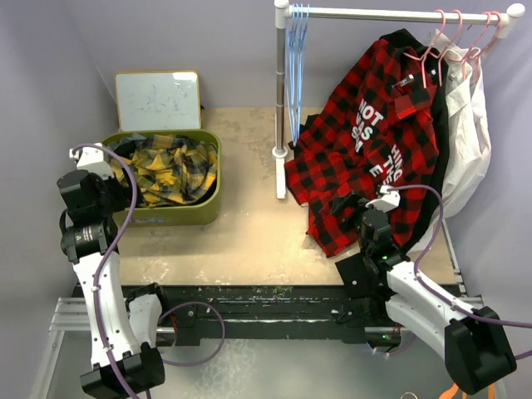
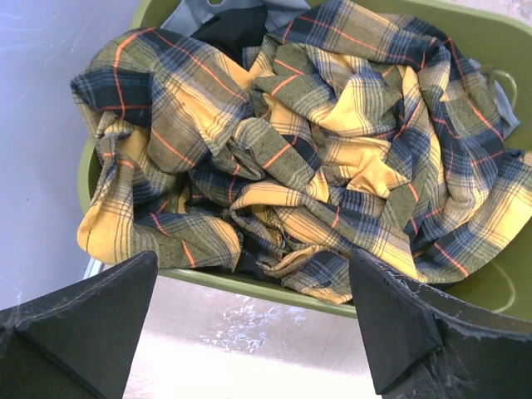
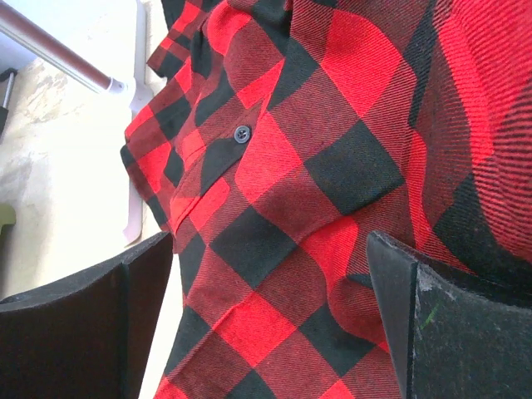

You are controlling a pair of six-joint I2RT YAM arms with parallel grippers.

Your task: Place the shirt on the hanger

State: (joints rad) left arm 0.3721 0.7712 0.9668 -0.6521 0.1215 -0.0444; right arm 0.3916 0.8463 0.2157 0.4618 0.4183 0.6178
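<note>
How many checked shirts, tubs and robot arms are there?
Checked shirts: 2, the yellow shirt and the red shirt
Tubs: 1, the green tub
Robot arms: 2, the left arm and the right arm
Total: 5

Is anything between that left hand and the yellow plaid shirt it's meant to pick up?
Nothing visible does. The open left hand faces the yellow plaid shirt, which lies crumpled and uncovered in the green bin.
</note>
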